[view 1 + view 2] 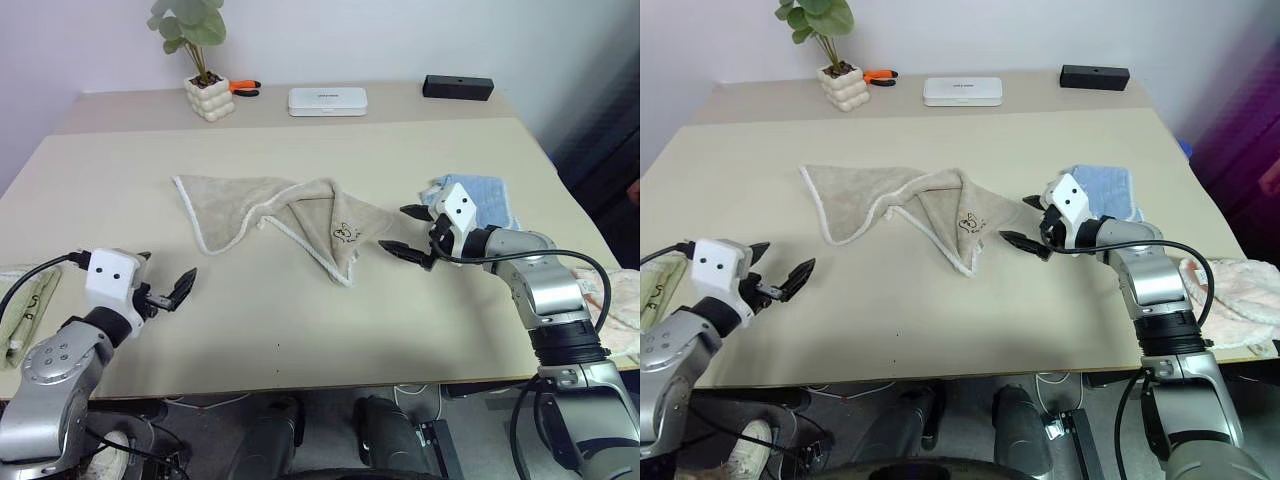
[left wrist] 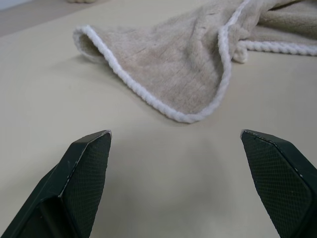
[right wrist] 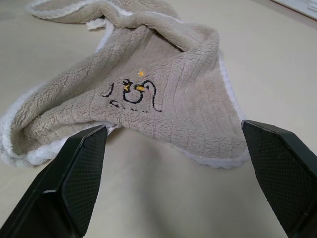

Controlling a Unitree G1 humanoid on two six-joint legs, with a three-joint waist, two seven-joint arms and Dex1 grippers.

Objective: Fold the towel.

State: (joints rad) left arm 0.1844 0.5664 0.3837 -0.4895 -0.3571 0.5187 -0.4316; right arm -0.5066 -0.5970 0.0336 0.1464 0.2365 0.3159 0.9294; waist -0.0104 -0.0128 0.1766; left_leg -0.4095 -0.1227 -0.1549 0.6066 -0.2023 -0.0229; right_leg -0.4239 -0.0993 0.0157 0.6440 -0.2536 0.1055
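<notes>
The surface (image 1: 300, 330) is a broad beige top with a second, narrower strip butted against its far edge. The towel (image 1: 270, 215) lies crumpled near the middle of the surface, a little toward the far edge: a tan terry cloth with white corded edging, bunched into two overlapping pointed flaps, with a small dark embroidered mark (image 1: 346, 234) on the flap nearer the right edge.

The right hand (image 1: 408, 231) hovers just beside that flap's right tip, fingers spread wide and holding nothing; in its wrist view the embroidered flap lies between and beyond the two black fingers (image 3: 74, 173). The left hand (image 1: 165, 283) sits near the front left corner, well apart from the towel, also wide open and empty, with the towel's corded left flap ahead of it.

A smaller light-blue towel (image 1: 480, 198) lies near the right edge, just behind the right hand. On the far strip stand a potted plant (image 1: 205, 70), a white flat box (image 1: 327, 100), a black box (image 1: 457, 87) and an orange-handled tool (image 1: 245, 88).
</notes>
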